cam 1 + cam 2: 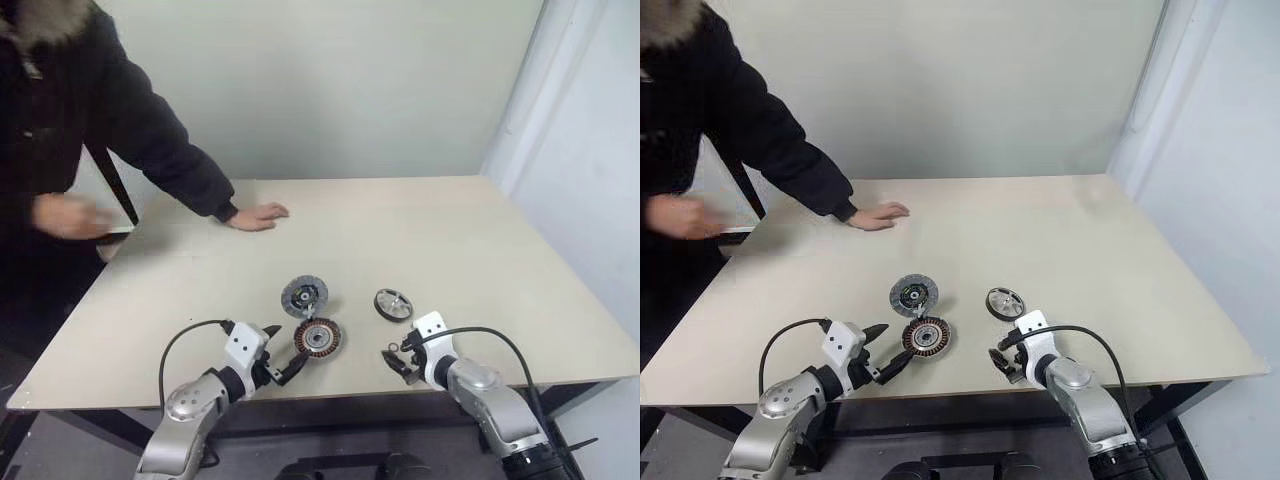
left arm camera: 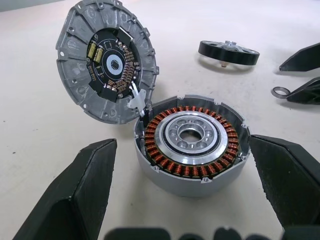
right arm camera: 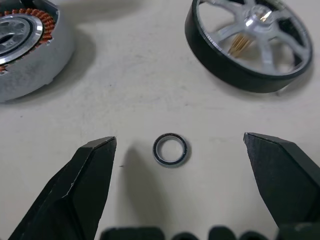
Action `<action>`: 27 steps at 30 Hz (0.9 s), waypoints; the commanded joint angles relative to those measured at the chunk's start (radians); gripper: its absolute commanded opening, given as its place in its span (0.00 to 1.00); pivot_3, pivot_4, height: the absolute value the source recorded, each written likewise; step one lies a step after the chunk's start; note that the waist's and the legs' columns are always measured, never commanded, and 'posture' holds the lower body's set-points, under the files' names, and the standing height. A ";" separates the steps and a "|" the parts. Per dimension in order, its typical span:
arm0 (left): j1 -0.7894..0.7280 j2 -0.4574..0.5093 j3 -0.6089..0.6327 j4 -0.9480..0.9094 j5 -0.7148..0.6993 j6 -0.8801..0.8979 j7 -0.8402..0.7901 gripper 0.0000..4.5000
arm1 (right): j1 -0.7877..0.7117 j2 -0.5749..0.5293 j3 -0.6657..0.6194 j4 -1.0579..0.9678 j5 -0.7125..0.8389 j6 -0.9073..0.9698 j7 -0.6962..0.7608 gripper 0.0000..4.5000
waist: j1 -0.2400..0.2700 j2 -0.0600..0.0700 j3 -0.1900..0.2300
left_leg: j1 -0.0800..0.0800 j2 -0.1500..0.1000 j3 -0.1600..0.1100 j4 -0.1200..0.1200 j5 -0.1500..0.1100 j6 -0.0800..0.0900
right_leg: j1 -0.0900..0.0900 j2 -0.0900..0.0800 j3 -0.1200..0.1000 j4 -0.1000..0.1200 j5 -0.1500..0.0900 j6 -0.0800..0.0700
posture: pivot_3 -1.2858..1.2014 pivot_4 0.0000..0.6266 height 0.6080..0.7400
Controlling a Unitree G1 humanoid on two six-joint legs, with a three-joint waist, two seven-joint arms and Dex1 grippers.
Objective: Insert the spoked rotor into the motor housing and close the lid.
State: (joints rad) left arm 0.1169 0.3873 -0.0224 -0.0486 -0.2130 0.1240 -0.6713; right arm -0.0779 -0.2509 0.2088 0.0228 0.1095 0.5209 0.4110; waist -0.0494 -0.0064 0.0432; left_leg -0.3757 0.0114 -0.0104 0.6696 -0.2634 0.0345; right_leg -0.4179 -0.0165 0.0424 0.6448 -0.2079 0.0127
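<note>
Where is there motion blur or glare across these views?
Left eye view: the person's raised hand is smeared by motion; the hand on the table is sharp. Left wrist view: motor housing crisp. Right wrist view: bright glints on the spoked rotor; soft shadow beside one finger.

Your robot's two arms wear silver-grey metal shells at the forearm, with white blocks at the wrists. A black cable loops over each arm. The left gripper (image 1: 277, 358) and the right gripper (image 1: 398, 360) each end in two black, wedge-shaped fingers (image 2: 80, 192) with flat inner faces. The person (image 1: 90, 120) by the table's far left corner wears a black jacket with a fur-trimmed hood.
</note>
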 commanded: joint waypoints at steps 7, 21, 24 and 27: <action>-0.009 0.013 0.013 -0.045 -0.011 -0.007 -0.001 1.00 | -0.025 0.028 0.015 0.058 -0.048 -0.086 -0.004 0.91 | 0.000 0.000 0.000 | 0.000 0.000 0.000 0.000 0.000 0.000 | 0.000 0.000 0.000 0.000 0.000 0.000 | 0.52 0.00 1.00; -0.020 0.022 0.019 -0.032 -0.013 -0.011 -0.005 1.00 | -0.014 0.035 -0.008 0.039 -0.053 -0.088 0.001 0.15 | 0.000 0.000 0.000 | 0.001 0.000 0.000 0.000 0.000 0.000 | 0.001 0.000 0.000 0.000 0.000 0.000 | 0.52 0.00 1.00; -0.025 0.027 0.027 -0.027 -0.015 -0.013 -0.005 1.00 | -0.023 0.040 -0.016 0.010 -0.046 -0.081 -0.001 0.15 | 0.000 0.000 0.000 | 0.001 0.000 0.000 0.000 0.000 0.000 | 0.000 0.000 0.000 0.000 0.000 0.000 | 0.52 0.00 1.00; -0.023 0.034 0.036 -0.024 -0.018 -0.014 -0.008 1.00 | -0.042 0.050 -0.014 -0.040 -0.034 -0.055 0.006 0.15 | -0.001 0.000 0.000 | 0.000 0.000 0.000 0.000 0.000 0.000 | 0.000 0.000 0.000 0.000 0.000 0.000 | 0.52 0.00 1.00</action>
State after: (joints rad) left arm 0.1084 0.4097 -0.0114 -0.0485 -0.2139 0.1251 -0.6731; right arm -0.0889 -0.2102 0.2080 0.0549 0.0557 0.4602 0.4120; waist -0.0499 -0.0061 0.0432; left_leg -0.3755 0.0118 -0.0104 0.6693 -0.2633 0.0345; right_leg -0.4184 -0.0163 0.0425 0.6451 -0.2079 0.0127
